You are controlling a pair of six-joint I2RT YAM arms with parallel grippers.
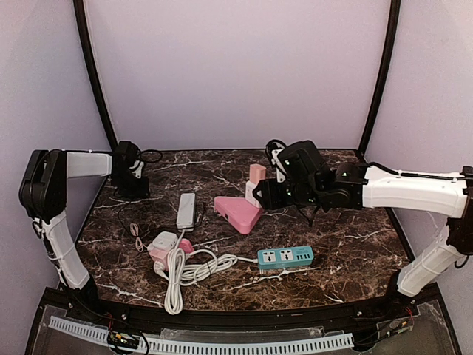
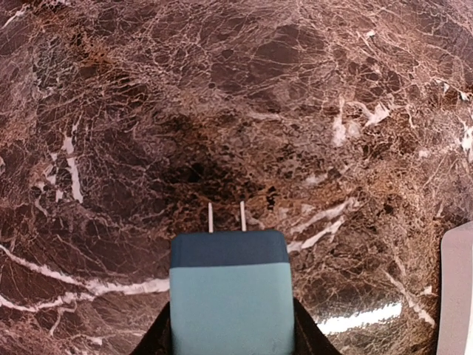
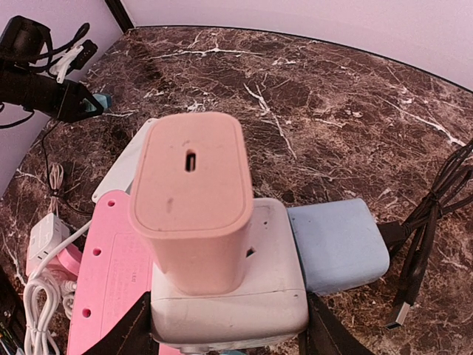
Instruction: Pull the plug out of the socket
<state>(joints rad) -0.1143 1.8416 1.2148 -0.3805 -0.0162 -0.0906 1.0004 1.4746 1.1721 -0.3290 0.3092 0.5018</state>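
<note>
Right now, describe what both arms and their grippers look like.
Both the left arm and right arm have white tubular links joined by chunky black joints, with thin black cables looping at the wrists. The left gripper and right gripper have dark, wedge-shaped fingers. No markings are visible.

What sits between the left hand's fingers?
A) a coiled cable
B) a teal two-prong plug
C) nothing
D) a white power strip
B: the left wrist view shows a teal plug clamped in the left hand, its two prongs bare above the marble table.
</note>
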